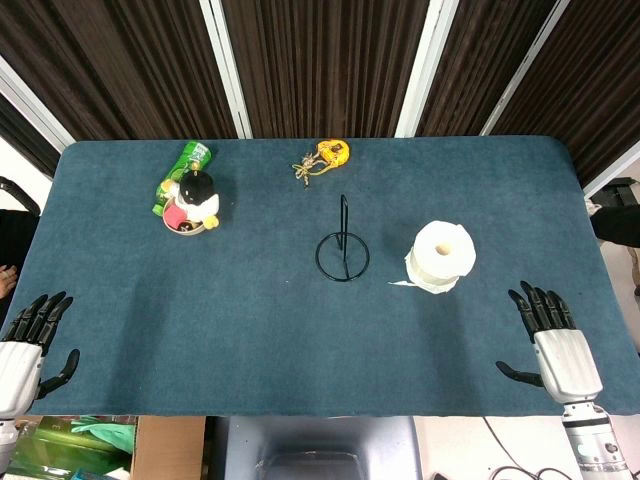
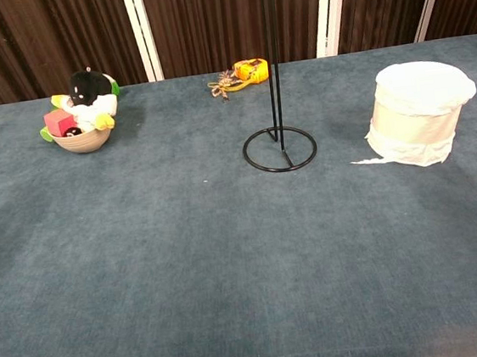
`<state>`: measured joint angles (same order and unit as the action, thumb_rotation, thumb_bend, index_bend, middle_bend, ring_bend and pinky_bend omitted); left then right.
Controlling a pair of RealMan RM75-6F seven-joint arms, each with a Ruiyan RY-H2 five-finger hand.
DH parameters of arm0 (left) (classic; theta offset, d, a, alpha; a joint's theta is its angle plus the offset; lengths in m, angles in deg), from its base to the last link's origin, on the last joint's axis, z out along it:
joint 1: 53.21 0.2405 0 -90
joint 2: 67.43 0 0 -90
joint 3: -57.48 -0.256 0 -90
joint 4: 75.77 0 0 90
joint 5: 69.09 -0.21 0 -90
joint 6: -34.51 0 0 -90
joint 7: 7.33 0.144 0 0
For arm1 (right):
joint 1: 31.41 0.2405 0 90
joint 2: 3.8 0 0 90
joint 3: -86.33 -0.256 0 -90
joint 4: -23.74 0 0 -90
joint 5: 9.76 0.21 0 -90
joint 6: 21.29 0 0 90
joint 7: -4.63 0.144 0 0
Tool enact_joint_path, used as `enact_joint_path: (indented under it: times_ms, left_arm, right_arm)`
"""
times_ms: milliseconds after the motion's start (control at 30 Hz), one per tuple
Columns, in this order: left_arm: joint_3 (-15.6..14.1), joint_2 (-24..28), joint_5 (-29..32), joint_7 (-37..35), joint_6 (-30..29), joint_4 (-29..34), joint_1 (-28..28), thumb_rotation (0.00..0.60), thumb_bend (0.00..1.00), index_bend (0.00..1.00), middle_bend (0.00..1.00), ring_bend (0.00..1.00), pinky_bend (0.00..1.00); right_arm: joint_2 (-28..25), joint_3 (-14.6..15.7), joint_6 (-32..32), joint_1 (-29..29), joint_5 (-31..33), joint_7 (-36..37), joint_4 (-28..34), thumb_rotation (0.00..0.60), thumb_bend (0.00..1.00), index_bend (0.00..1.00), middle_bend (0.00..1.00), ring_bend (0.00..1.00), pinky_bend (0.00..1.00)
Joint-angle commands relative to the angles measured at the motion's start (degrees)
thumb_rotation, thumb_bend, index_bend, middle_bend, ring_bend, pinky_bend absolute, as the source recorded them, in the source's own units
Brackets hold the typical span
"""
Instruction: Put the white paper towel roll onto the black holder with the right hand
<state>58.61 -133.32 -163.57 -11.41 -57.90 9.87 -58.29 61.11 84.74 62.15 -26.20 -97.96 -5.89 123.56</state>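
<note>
The white paper towel roll (image 1: 440, 256) (image 2: 419, 112) stands on end on the blue table, right of centre, with a loose sheet end trailing to its left. The black wire holder (image 1: 343, 251) (image 2: 275, 98), a ring base with an upright rod, stands just left of the roll with nothing on it. My right hand (image 1: 552, 339) hovers above the table's near right edge, fingers spread and holding nothing, well short of the roll. My left hand (image 1: 28, 341) hovers the same way above the near left corner. Neither hand shows in the chest view.
A bowl (image 1: 184, 221) (image 2: 81, 140) with a plush toy and small items sits at the far left, a green packet (image 1: 190, 160) behind it. A small yellow-orange trinket (image 1: 324, 158) (image 2: 244, 72) lies near the far edge. Dark curtains hang behind the table.
</note>
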Motion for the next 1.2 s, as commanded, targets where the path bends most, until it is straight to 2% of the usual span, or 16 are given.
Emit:
enact_joint_path:
  times_ms: [33,200,433,567,633,700,867,1200]
  left_arm:
    - [0.13,-0.15,0.12,-0.08,-0.02,-0.26,-0.04,0.6,0.45,0.0,0.06,0.04,0.16]
    - [0.48,-0.25,0.98,-0.35,0.57,-0.46,-0.27,0.6,0.45,0.0,0.06,0.04,0.16]
    - [0.64,-0.4,1.39,0.42,0.94,-0.34,-0.44,0.6,0.45,0.0,0.06,0.04,0.16]
    - [0.69,-0.38,1.56,0.53,0.87,-0.28,-0.36,0.6,0.45,0.0,0.06,0.04,0.16]
    - [0.82,-0.4,1.9,0.7,0.87,-0.25,-0.29,0.6,0.45,0.0,0.06,0.04,0.16]
    - [0.91,-0.42,2.12,0.87,0.83,-0.25,-0.24,0.6,0.45,0.0,0.06,0.04,0.16]
    - [1.03,-0.45,2.37,0.74,0.71,-0.42,-0.13,0.6,0.45,0.0,0.06,0.04,0.16]
    - [1.23,-0.51,2.95,1.04,1.28,-0.36,-0.3,0.6,0.45,0.0,0.06,0.04,0.16]
  right_arm:
    - [0.12,-0.36,-0.55,0.34,0.55,0.2,-0.19,0.6,0.18,0.0,0.0,0.0,0.0]
    - [0.76,-3.95,-5.64,4.48,3.97,4.8,-3.04,0.6,0.18,0.0,0.0,0.0,0.0]
    - [-1.9,-11.26,-22.01,15.74,12.54,12.25,-6.43,0.6,0.17,0.0,0.0,0.0,0.0]
    - [-2.36,-11.78,-24.85,17.4,13.77,12.88,-6.73,0.6,0.15,0.0,0.0,0.0,0.0]
    - [-2.69,-12.64,-30.09,20.41,16.19,13.46,-7.59,0.6,0.14,0.0,0.0,0.0,0.0]
    - [-1.87,-14.08,-37.95,25.61,20.86,12.41,-11.15,0.6,0.13,0.0,0.0,0.0,0.0]
    - [-1.34,-13.4,-45.95,31.24,30.42,7.22,-14.45,0.6,0.13,0.0,0.0,0.0,0.0]
    - [2.02,-10.83,-49.28,38.3,42.82,-0.18,-19.7,0.6,0.13,0.0,0.0,0.0,0.0]
